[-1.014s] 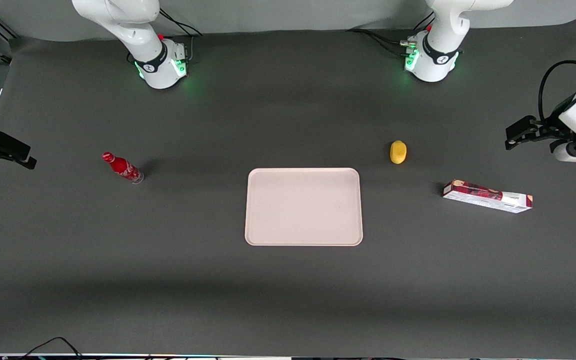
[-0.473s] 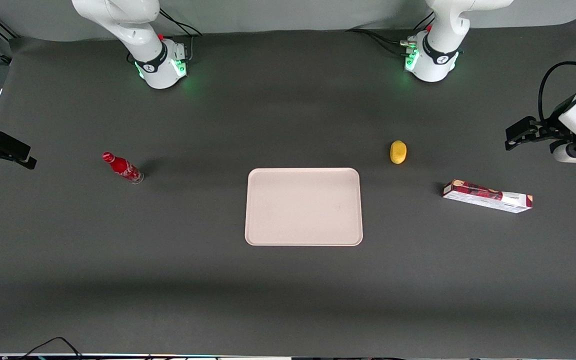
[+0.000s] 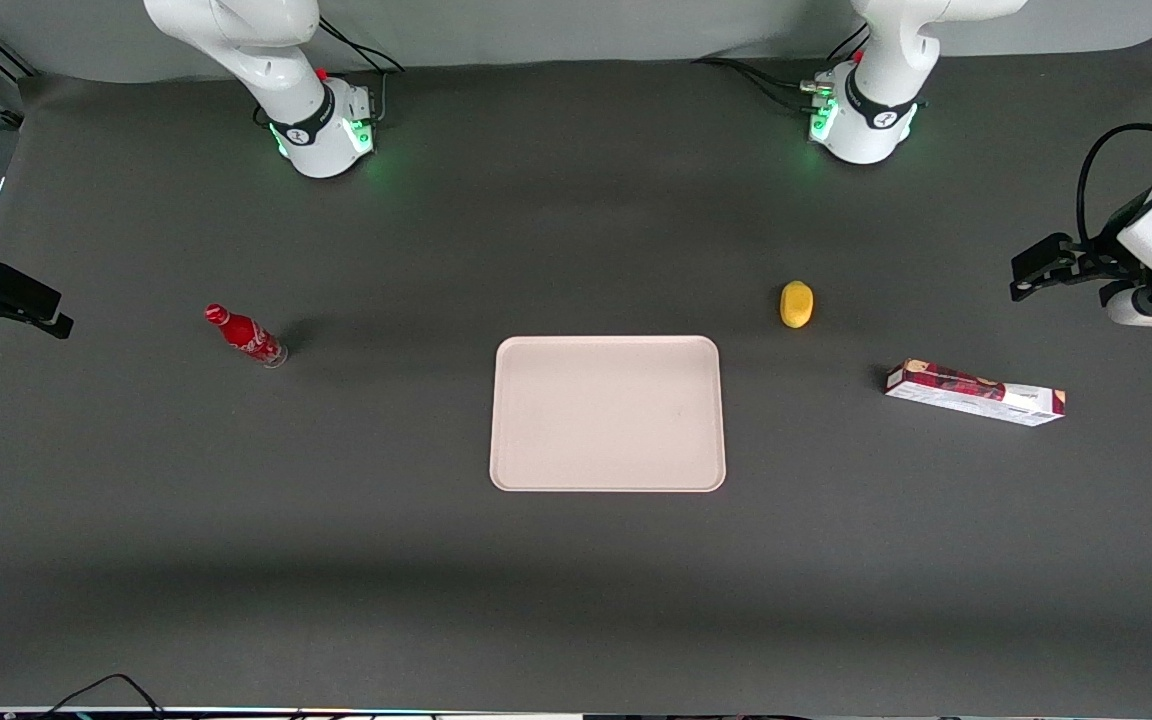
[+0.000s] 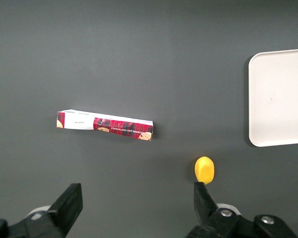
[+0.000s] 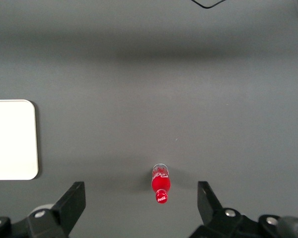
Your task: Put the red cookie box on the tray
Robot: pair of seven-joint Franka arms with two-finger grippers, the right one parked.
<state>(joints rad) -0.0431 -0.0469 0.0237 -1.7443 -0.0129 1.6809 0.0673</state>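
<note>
- Lying flat on the dark counter (image 3: 336,560), the red cookie box (image 3: 975,392) is a long slim carton: dark red plaid with cookie pictures, one white end panel.
- I see it well apart from the pale beige tray (image 3: 607,482), toward the working arm's end, nearer the front camera than the yellow object (image 3: 796,304).
- My gripper (image 3: 1032,271) hangs above the open counter, its fingers (image 4: 69,206) spread wide, holding nothing.
</note>
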